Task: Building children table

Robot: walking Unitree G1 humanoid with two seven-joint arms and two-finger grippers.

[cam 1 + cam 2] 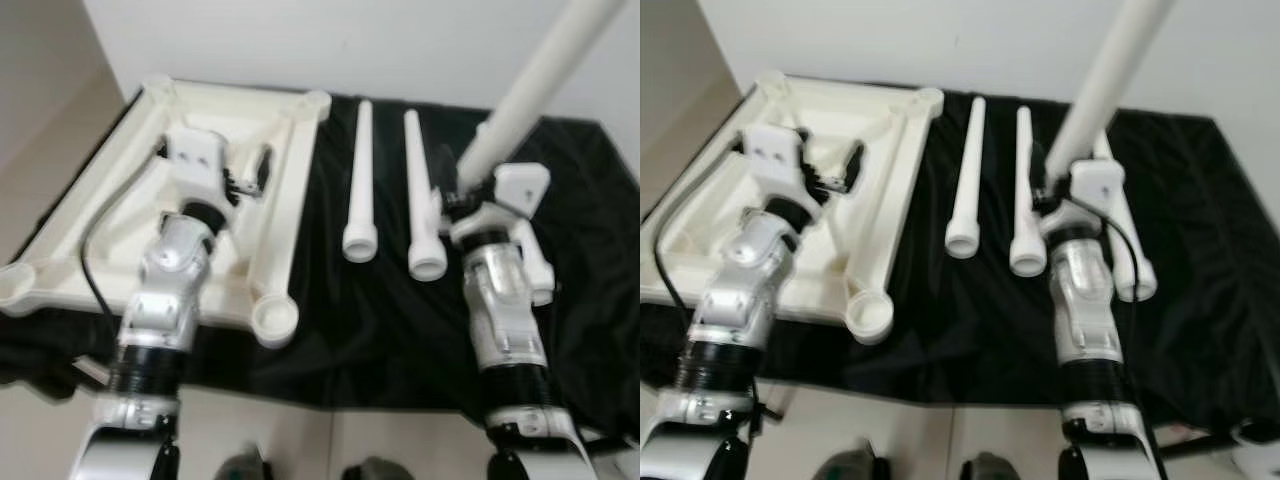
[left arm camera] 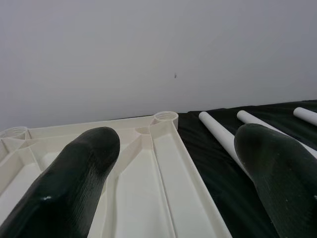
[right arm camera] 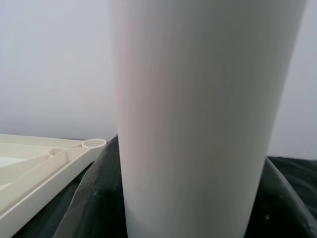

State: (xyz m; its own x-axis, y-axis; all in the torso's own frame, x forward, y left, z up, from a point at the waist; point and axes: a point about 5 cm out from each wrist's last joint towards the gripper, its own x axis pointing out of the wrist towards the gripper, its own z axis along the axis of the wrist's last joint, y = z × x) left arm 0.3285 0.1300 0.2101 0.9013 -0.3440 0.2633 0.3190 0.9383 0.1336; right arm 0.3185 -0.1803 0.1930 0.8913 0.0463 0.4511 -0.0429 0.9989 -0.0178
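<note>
White wall [image 1: 300, 40], pale floor [image 1: 50, 130]

A thick white leg [image 3: 198, 114] stands upright close to the camera, clasped between the right gripper's black fingers [image 3: 94, 198], with the cream tabletop [image 3: 39, 163] on black cloth [image 3: 297, 168] beyond.

2 head eyes look down; 2 wrist cameras face the wall [image 2: 158, 49].

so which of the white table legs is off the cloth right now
The leg held in the right gripper, raised and slanting up toward the wall. The other legs lie flat on the black cloth.
</note>
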